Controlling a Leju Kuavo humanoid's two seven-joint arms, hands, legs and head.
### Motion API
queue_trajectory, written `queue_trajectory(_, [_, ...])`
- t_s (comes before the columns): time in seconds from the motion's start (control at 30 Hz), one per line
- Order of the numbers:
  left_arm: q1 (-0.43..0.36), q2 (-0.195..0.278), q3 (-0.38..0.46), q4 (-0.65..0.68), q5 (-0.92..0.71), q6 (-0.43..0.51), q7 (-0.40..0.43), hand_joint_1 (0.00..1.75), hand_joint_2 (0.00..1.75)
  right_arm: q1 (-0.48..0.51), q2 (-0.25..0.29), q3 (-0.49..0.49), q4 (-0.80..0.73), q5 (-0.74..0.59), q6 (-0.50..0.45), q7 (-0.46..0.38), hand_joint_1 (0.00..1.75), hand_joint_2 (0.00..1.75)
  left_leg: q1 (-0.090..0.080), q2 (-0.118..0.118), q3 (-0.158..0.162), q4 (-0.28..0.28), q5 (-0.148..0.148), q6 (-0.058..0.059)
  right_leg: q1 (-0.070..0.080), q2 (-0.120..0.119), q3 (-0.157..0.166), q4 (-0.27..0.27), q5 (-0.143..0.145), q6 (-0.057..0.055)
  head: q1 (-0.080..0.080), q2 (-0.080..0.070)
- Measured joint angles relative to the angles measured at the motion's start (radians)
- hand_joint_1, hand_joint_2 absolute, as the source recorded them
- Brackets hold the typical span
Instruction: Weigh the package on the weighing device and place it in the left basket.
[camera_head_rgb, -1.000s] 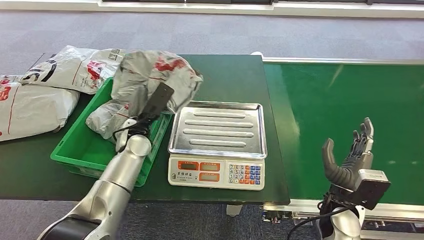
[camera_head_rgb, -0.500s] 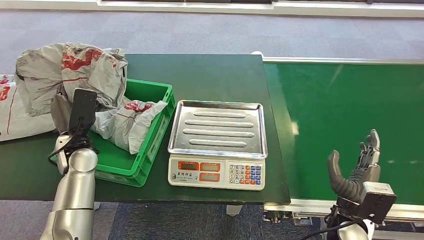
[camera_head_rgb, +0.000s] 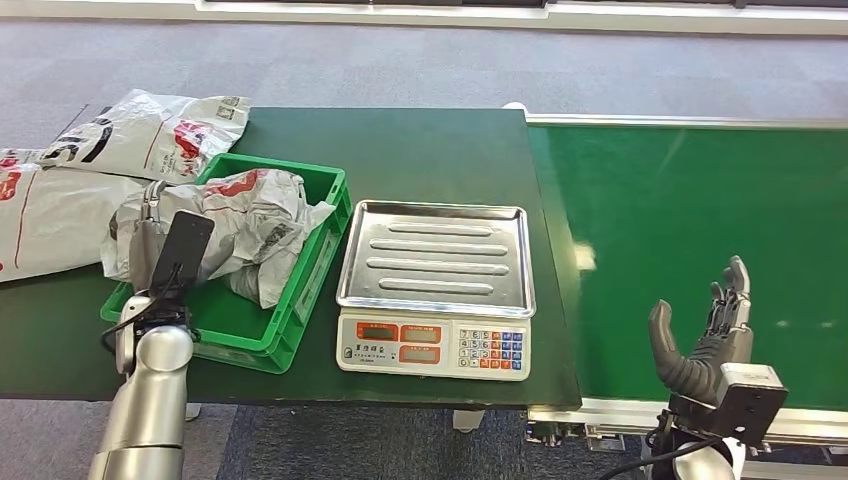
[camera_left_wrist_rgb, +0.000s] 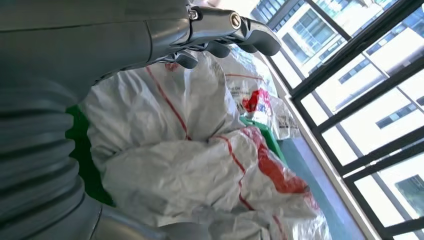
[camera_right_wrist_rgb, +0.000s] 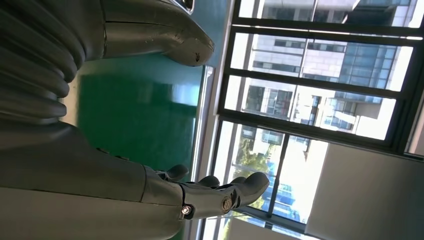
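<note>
My left hand (camera_head_rgb: 165, 255), fingers open and off the package (camera_head_rgb: 250, 225), has lowered it from above into the green basket (camera_head_rgb: 318, 262) and released it; my right hand (camera_head_rgb: 705, 335) hangs open, empty.

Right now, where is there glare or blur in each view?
Head view: sharp; pale glare streaks on the belt, and the scale tray shines. Left wrist view: windows blown out bright, but the package is well lit, the left hand close and a bit soft. Right wrist view: bright windows, right hand dim against them.
</note>
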Motion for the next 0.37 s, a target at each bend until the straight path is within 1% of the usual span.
queue_trajectory(0.27, [0.046, -0.001, -0.003, -0.034, 0.052, -0.050, -0.027, 0.00, 1.75, 0.007, 0.000, -0.004, 0.000, 0.001, 0.002, 0.000, 0.00, 1.75, 0.000, 0.001, 0.000, 0.000, 0.000, 0.000, 0.000, 0.001, -0.001, 0.000, 0.000, 0.000, 0.000, 0.000])
queue_trajectory(0.37, [0.057, -0.002, -0.004, -0.044, 0.063, -0.056, -0.032, 0.00, 1.75, 0.010, 0.000, -0.005, 0.000, 0.000, 0.003, 0.000, 0.00, 1.75, 0.000, 0.001, 0.000, 0.000, 0.000, 0.000, 0.000, 0.001, -0.001, 0.000, 0.000, 0.000, 0.000, 0.000])
